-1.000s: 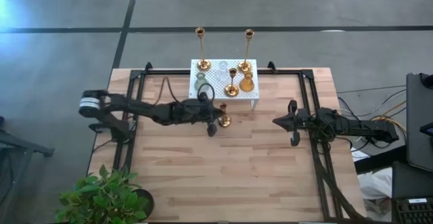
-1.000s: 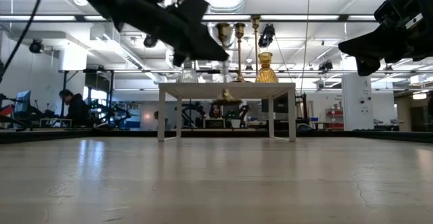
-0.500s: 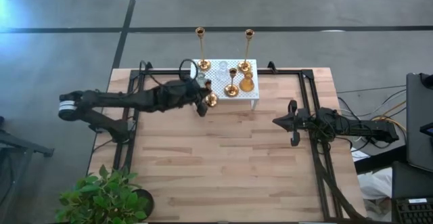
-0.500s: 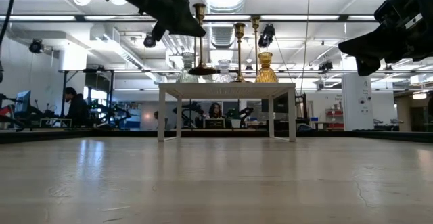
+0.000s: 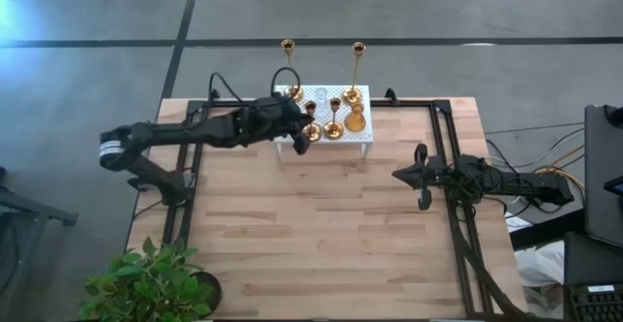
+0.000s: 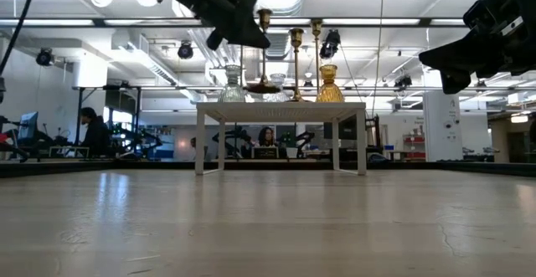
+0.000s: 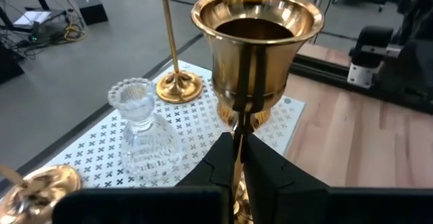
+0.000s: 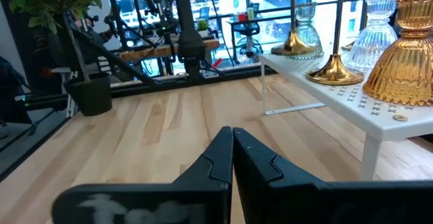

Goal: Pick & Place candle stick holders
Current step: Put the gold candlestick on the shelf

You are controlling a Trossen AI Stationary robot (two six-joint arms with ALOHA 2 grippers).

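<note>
The left gripper (image 5: 301, 137), clamped on a short brass holder (image 7: 256, 45), has carried it from the table (image 5: 321, 254) up over the white stand (image 5: 362, 94); placement looks near. The right gripper (image 5: 417, 180) waits closed by the table's right edge.

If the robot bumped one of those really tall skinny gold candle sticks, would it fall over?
Probably, yes. The tall brass stick is a long thin stem on a small round base, so a nudge near the top would likely tip it. It looks like stiff metal, so it should topple rather than bend, maybe knocking the amber glass holder beside it on the white stand.
</note>
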